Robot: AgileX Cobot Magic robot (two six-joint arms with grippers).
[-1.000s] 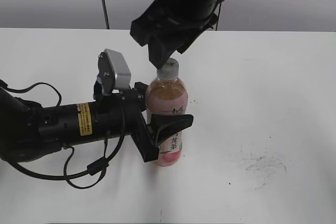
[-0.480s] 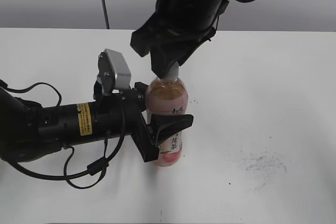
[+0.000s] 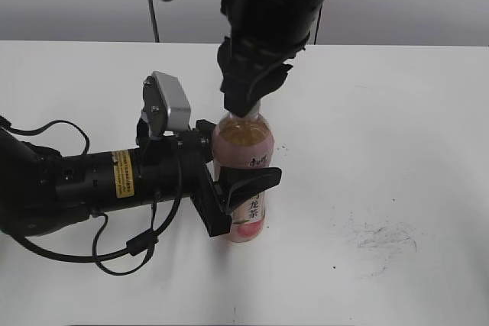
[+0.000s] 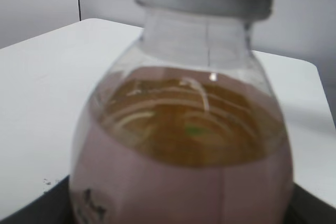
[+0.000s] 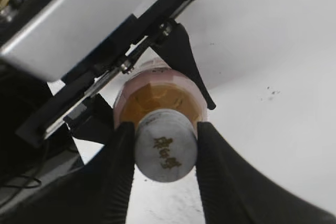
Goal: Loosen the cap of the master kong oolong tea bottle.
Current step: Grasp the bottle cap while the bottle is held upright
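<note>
Bottle (image 3: 243, 181) stands upright on the table (image 3: 397, 150), at centre frame in the exterior view, clamped at mid-height by the left gripper (image 3: 238, 188), whose dark jaws wrap the label from the left. Above it, the right gripper (image 3: 244, 104) has descended over the last second: the cap, plainly exposed a second ago, is now hidden in this view between the lowered fingers. The judgement is that reaching is finished and the twist can begin, with the bottle braced against turning.

Right wrist view, looking straight down, supplies what the exterior view conceals. The cap (image 5: 166, 152) sits at lower centre between the two dark fingers (image 5: 118, 177), which press against its left and right sides; the grasp looks closed on it. Dark print on the cap top is visible. Below the cap lie the amber shoulder and the left gripper's jaws.

Left wrist view is close and blurred. It shows the tea level, the clear neck and the cap's lower rim (image 4: 205, 1) at the top edge, but none of its own fingers clearly.
</note>
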